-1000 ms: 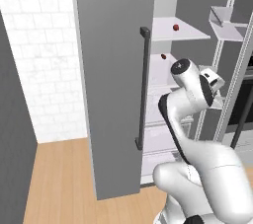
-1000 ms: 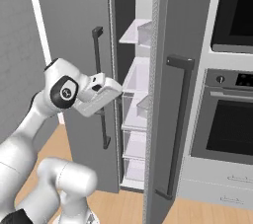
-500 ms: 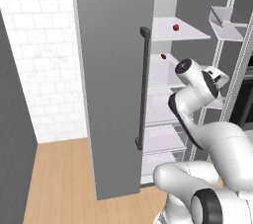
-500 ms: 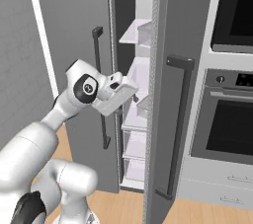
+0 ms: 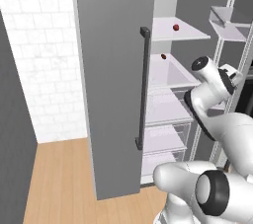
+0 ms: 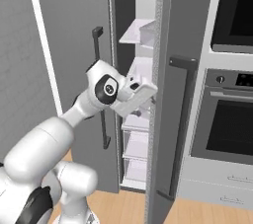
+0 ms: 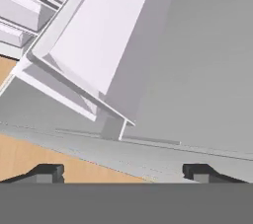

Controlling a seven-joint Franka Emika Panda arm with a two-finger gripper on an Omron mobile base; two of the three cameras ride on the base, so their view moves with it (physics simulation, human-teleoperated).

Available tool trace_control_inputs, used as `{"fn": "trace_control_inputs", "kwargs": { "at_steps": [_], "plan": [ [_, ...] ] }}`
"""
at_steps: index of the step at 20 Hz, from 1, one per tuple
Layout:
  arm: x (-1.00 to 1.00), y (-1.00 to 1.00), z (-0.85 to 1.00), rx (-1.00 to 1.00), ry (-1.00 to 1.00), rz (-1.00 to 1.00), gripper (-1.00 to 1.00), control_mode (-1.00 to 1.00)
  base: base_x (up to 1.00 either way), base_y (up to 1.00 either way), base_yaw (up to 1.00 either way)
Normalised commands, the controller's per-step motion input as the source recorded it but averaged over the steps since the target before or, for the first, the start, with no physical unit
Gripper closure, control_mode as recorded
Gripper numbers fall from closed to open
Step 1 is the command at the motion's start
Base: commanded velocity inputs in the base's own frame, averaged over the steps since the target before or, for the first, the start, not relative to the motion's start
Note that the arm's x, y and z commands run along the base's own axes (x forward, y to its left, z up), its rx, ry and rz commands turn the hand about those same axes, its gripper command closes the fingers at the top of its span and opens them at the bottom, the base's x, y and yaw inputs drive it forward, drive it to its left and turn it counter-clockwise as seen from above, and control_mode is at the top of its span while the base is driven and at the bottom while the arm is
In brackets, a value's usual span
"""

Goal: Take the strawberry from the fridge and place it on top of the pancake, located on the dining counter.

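Wood flooring runs along the lower left of the left base view, under a white-tiled wall and the open grey fridge.

Nearest the cameras, the arm bends up from the lower edge of both base views and leans toward the fridge opening. In the right base view the gripper sits at centre frame, right at the gap between the two doors, level with the middle shelves. In the hand view its two dark fingertips stand far apart at the bottom corners with nothing between them, so the jaws are spread wide and empty, probably kept ready for a small, round berry.

Just beyond the hand, the right door stands swung out with its dark bar handle facing the camera, which is what leaves the shelves reachable. The hand view looks along a grey wall at a tilted white bin, not at the fruit, so I judge the wrist needs to rise and turn.

Farther in, clear drawers stack at centre right. Above them, on the top white shelf in the upper right of the left base view, lies the strawberry, well above the gripper. A darker lump rests one shelf down. The reach seems barely begun.
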Motion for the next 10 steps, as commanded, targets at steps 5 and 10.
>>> {"fn": "trace_control_inputs", "kwargs": {
  "at_steps": [5, 10],
  "plan": [
    [0.00, -0.71, 0.00, 0.00, 0.04, 0.00, -1.00, -1.00, 0.00, 0.00, 0.00],
    [0.00, -0.84, 0.00, 0.00, 0.01, 0.00, -1.00, -1.00, 0.00, 0.00, 0.00]
  ]
}}
